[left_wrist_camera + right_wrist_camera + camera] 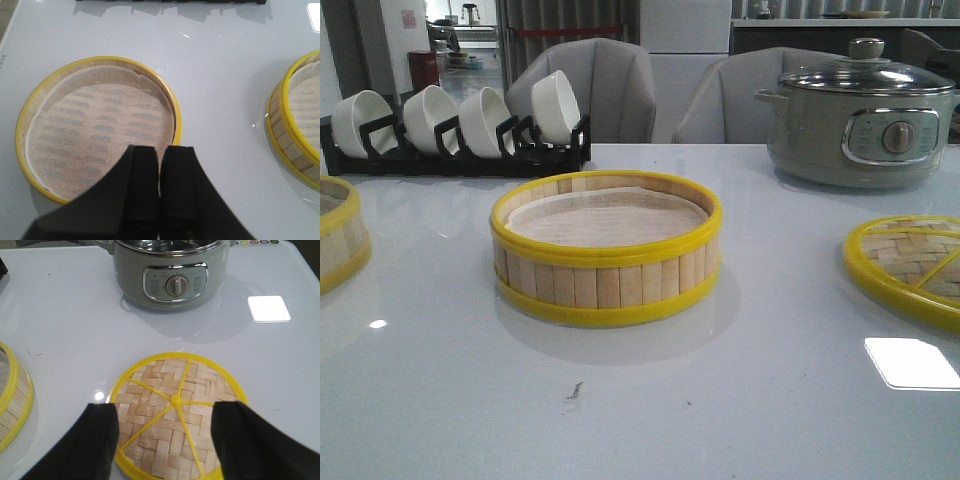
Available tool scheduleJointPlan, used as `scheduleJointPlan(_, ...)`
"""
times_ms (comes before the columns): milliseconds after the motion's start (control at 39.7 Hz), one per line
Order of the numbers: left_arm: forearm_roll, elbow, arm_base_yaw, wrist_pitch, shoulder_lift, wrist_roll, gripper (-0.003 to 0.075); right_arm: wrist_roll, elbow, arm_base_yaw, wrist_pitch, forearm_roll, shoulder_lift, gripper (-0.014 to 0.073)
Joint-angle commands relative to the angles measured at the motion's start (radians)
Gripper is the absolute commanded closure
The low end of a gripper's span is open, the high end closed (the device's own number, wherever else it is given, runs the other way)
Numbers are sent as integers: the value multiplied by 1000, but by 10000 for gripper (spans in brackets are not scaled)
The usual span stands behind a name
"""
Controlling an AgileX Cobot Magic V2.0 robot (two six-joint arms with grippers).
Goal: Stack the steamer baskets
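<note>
basket [606, 250] centre of table [740, 400], whitish liner inside. second basket [340, 235] cut off at left edge. woven lid [910, 265] flat at right. grey pot [860, 120] behind lid. bowl rack [455, 130] back left.

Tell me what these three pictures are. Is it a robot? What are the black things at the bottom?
Yes, it's a robot with two arms. One picture looks forward over the white table. The other two come from small cameras on each wrist, so the black shapes are the robot's own fingers. The left gripper is shut and hangs over one steamer basket. A second basket sits in the middle of the table. The right gripper is open above a flat woven lid. Further back stand a grey cooking pot and a rack of white bowls. Nothing is being held.
</note>
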Motion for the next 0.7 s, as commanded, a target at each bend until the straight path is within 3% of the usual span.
scheduleJointPlan(0,-11,-36,2,-74,-19,10,635,-4,-39,-4,-97,-3,-8,60)
scheduleJointPlan(101,-11,-36,2,-78,-19,10,613,-4,-39,-4,-107,-3,-8,72)
scheduleJointPlan(176,-11,-36,2,-78,-19,10,549,-3,-39,-4,-97,-3,-8,75)
scheduleJointPlan(327,-17,-36,2,-64,2,0,268,0,-39,-4,-49,0,-7,75)
scheduleJointPlan(403,-57,-36,2,-60,35,0,185,0,-37,-4,-46,0,-7,75)
scheduleJointPlan(679,-147,-36,2,-91,186,8,195,0,-37,-4,-20,0,-7,75)
